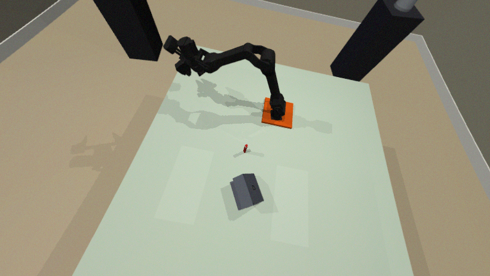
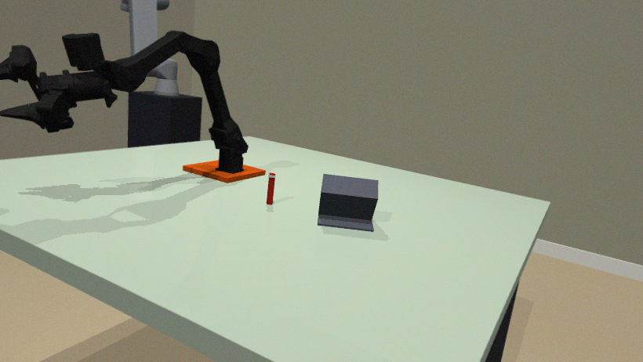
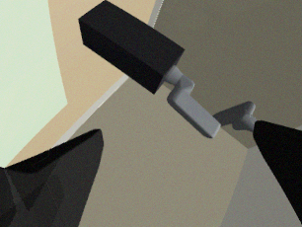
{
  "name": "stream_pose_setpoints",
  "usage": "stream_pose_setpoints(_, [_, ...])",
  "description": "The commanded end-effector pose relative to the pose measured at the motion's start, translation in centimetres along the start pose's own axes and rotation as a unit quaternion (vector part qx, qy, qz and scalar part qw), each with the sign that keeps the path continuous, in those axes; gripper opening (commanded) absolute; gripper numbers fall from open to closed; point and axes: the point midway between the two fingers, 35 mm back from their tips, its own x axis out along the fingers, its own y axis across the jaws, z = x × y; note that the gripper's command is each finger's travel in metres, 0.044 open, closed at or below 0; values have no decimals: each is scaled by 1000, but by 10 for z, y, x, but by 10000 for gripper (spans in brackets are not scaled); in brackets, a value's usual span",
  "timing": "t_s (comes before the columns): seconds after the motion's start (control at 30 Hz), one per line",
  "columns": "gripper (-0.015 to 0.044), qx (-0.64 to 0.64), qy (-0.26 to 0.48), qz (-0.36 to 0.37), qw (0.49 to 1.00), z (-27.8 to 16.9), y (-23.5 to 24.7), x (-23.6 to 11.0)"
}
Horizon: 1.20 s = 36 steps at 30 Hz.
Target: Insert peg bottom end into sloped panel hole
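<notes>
A small red peg [image 1: 245, 148] [image 2: 270, 189] stands upright on the pale green table [image 1: 325, 154] [image 2: 224, 278], between the arm's base and the panel. The grey sloped panel [image 1: 244, 192] [image 2: 348, 197] sits nearer the table's front, with one small hole [image 1: 253, 187] in its face. My gripper [image 1: 173, 55] [image 2: 9, 92] [image 3: 180, 133] is open and empty. It hangs high in the air over the table's far left corner, far from the peg, pointing away from the table. The wrist view shows neither peg nor panel.
The arm stands on an orange base plate [image 1: 288, 115] [image 2: 197, 168]. Two tall dark posts [image 1: 130, 24] [image 1: 373, 40] stand behind the table; one [image 2: 164, 117] [image 3: 131, 44] carries a grey mount. A table corner [image 3: 20, 29] shows in the wrist view.
</notes>
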Motion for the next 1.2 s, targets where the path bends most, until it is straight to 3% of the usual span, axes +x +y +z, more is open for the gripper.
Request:
stream_pose_setpoints(0.0, [440, -7, -51, 3, 999, 31, 0, -20])
stream_pose_setpoints(0.63, [440, -48, -248, 28, 967, 132, -1, -130])
stream_pose_setpoints(1.17, [440, -89, -386, 76, 915, 179, 21, -238])
